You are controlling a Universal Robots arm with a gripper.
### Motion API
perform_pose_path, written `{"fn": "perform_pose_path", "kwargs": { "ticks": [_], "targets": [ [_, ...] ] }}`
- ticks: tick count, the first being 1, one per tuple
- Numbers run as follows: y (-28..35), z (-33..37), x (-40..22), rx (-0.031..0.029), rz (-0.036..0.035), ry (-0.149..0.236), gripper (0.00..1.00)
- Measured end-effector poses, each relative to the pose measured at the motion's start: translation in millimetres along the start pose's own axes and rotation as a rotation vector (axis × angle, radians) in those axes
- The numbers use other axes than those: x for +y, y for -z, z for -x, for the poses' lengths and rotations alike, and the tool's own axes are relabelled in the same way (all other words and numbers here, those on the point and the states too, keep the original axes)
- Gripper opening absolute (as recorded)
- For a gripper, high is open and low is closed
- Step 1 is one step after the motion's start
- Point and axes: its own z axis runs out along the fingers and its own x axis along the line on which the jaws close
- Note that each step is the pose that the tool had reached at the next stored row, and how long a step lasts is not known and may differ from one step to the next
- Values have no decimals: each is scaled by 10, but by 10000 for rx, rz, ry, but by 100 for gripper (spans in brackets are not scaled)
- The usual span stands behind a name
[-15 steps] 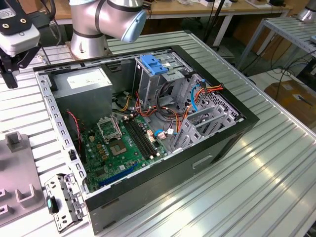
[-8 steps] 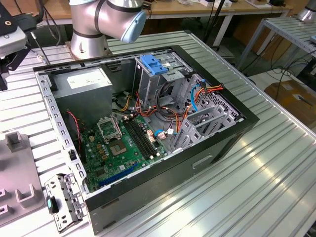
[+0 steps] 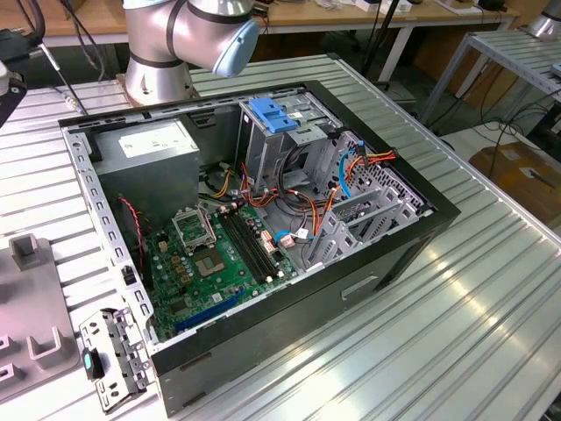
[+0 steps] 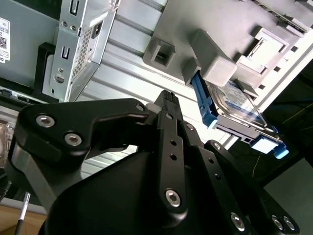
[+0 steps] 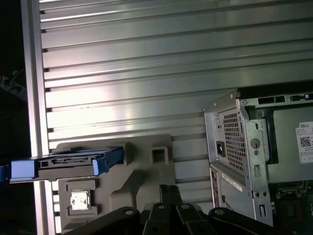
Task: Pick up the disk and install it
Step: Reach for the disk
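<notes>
The disk (image 5: 73, 164) is stood on edge in the grey holder (image 5: 146, 161) at the worktop (image 5: 146, 73) edge (apparently to present it for grasping), with the gripper (image 5: 169, 188) near it, fingers (image 5: 165, 196) pressed together and empty.

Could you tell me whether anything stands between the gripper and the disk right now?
Nothing visible but the grey holder does. In the first wrist view, only the bare grey holder lies between the gripper and the disk. In the second wrist view, a raised block of the holder overlaps one end of the disk.
</notes>
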Motion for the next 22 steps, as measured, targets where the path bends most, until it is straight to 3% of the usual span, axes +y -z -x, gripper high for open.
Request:
{"fn": "perform_pose_path", "kwargs": {
  "ticks": [5, 8, 17, 19, 22],
  "targets": [
    [-11, -92, -3, 37, -3, -43, 11],
    [-26, -191, -5, 71, -5, -82, 11],
    [-60, -463, -8, 88, -7, -116, 11],
    [-89, -625, -7, 86, -5, -122, 11],
    [-110, -788, -7, 85, -4, -123, 11]
  ]
}}
